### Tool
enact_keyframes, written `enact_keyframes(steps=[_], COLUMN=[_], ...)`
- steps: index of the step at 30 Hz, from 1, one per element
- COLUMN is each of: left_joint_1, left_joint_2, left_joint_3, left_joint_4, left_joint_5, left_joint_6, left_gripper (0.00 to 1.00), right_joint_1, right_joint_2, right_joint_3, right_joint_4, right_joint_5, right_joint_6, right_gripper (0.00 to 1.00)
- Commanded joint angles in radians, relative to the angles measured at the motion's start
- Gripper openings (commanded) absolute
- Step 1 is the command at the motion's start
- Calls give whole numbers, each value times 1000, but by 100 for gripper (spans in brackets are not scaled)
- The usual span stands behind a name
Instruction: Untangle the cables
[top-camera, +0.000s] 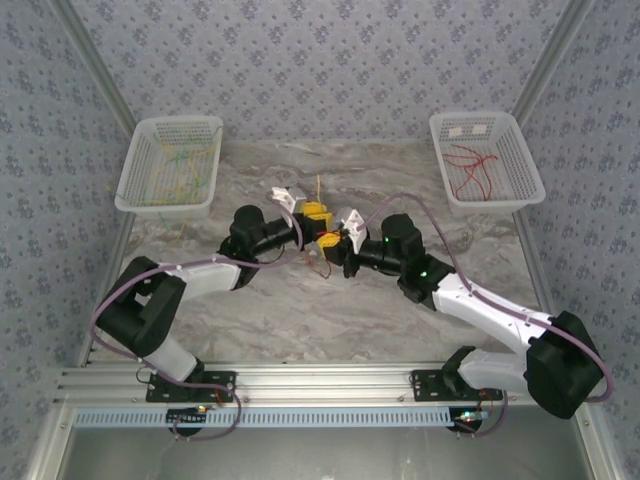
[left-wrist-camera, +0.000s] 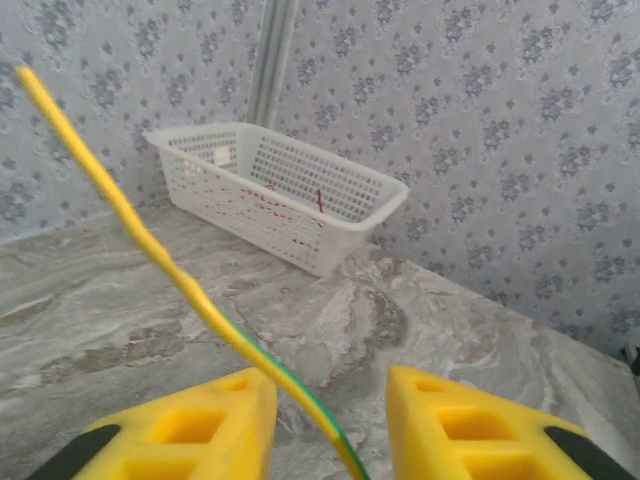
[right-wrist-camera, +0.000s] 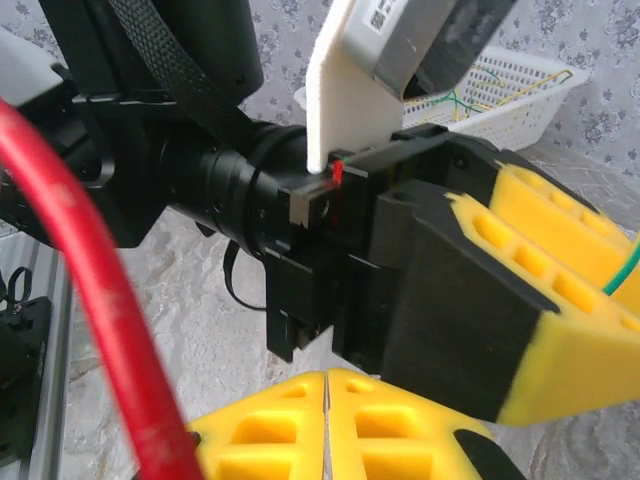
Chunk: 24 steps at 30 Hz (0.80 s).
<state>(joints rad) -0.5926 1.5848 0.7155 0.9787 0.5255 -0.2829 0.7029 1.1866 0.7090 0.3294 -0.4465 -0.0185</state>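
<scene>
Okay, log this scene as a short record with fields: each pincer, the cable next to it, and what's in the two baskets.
left pincer: open, yellow-green cable running through the gap
right pincer: shut; red cable passing close by, grip unclear
left basket: yellow, green and orange cables
right basket: red cables
position: pincers face each other over the middle of the table

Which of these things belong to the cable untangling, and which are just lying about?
Belonging: yellow cable; red cable; left gripper; right gripper; left basket and right basket, both holding cables.
Lying about: marble table; metal rail at the near edge.
</scene>
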Motion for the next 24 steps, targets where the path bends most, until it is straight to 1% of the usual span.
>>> enact_keyframes(steps=[1,3,6,8,10,12,14,16,18,20,24], left_joint_1=[-2,0,5,24,56,88,120,170,222,284,424], left_joint_2=[10,-1,-59,-121,-190,-270,-361,-444,-519,-580,-647], left_joint_3=[20,19,-18,-56,-85,-105,-140,-187,-221,-227,-210], left_joint_4=[74,49,26,-17,-71,-166,-260,-306,-365,-466,-592], left_joint_5=[29,14,-56,-160,-223,-297,-415,-515,-613,-715,-741], left_joint_6=[-4,0,13,7,-5,8,38,44,49,44,30], left_gripper=[12,0,0,0,0,0,0,0,0,0,0], right_joint_1=[-6,-14,-46,-75,-135,-214,-311,-380,-444,-511,-573], right_joint_2=[-13,-26,-48,-72,-105,-142,-192,-246,-293,-347,-456], right_joint_3=[-6,-6,1,18,23,26,4,-30,-49,-61,-60], right_joint_4=[9,-6,-46,-106,-161,-253,-300,-339,-395,-445,-551], right_joint_5=[-4,69,219,389,529,631,666,710,731,731,779], right_joint_6=[-23,-7,50,127,229,340,437,522,575,610,635], right_gripper=[0,0,0,0,0,0,0,0,0,0,0])
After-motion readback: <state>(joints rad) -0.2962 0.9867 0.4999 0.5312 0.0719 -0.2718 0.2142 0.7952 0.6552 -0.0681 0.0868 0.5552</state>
